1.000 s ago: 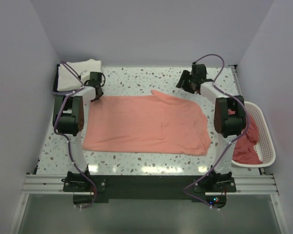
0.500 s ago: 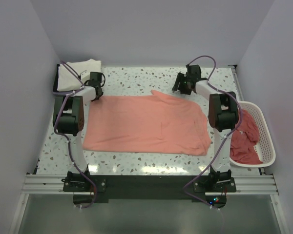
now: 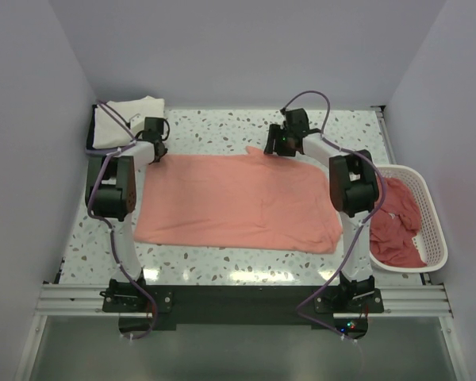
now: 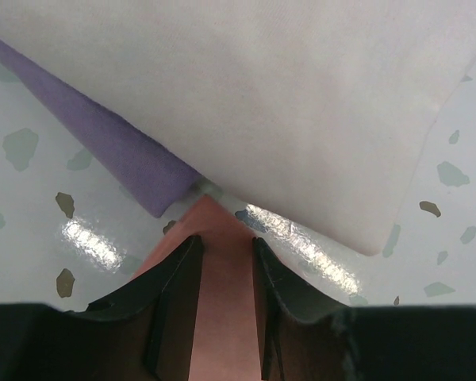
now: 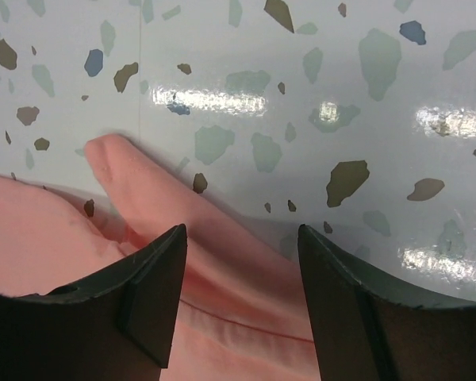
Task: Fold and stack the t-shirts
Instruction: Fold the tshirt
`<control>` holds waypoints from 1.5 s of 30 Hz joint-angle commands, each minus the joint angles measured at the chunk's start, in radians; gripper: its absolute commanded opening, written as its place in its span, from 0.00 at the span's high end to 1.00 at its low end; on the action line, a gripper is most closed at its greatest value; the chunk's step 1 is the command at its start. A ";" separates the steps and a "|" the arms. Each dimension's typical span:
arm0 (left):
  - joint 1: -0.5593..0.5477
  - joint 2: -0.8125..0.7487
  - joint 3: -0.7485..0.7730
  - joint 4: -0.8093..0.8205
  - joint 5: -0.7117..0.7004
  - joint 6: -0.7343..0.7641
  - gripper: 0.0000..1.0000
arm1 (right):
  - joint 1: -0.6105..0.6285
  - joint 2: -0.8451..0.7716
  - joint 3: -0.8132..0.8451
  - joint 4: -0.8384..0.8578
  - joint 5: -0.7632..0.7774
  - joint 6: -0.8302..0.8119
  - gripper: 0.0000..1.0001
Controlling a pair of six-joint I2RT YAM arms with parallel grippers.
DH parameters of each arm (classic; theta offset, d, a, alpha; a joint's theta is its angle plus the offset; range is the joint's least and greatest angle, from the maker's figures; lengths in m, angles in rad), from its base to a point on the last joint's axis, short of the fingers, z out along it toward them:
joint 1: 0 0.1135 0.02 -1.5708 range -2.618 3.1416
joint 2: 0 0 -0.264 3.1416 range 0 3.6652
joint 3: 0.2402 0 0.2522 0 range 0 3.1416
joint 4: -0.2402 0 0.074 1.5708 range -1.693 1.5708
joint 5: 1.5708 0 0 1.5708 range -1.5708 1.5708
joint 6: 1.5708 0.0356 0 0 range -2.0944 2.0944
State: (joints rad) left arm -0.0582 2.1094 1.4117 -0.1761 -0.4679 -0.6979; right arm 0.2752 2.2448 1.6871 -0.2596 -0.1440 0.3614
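A salmon-pink t-shirt (image 3: 238, 202) lies spread flat in the middle of the table. My left gripper (image 3: 157, 151) is down at its far left corner. In the left wrist view the corner (image 4: 222, 262) lies flat in the narrow gap of the left gripper (image 4: 224, 240), whose jaws stand partly apart. My right gripper (image 3: 274, 146) hovers open over the sleeve (image 3: 258, 152) that pokes out at the far edge. In the right wrist view the right gripper (image 5: 239, 230) has the sleeve's hem (image 5: 222, 317) under it. A folded cream-white t-shirt (image 3: 127, 119) lies back left.
A white lattice basket (image 3: 432, 226) stands at the right edge and holds darker pink-red t-shirts (image 3: 397, 226). The cream-white t-shirt (image 4: 285, 103) lies just beyond the left gripper. Purple walls close in the table on three sides.
My right arm has swung left along the far edge, from the back right to over the sleeve. The left gripper has stayed at its corner, its jaws a little narrower.
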 commanded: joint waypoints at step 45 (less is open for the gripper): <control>0.031 0.023 -0.029 0.016 0.100 -0.045 0.86 | 0.032 -0.235 -0.196 0.097 0.258 0.011 0.94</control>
State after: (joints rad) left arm -0.0265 2.1132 1.4097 -0.1417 -0.3958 -0.7227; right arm 0.3031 2.0541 1.5028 -0.2138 0.1131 0.3595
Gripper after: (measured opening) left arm 0.157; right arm 0.062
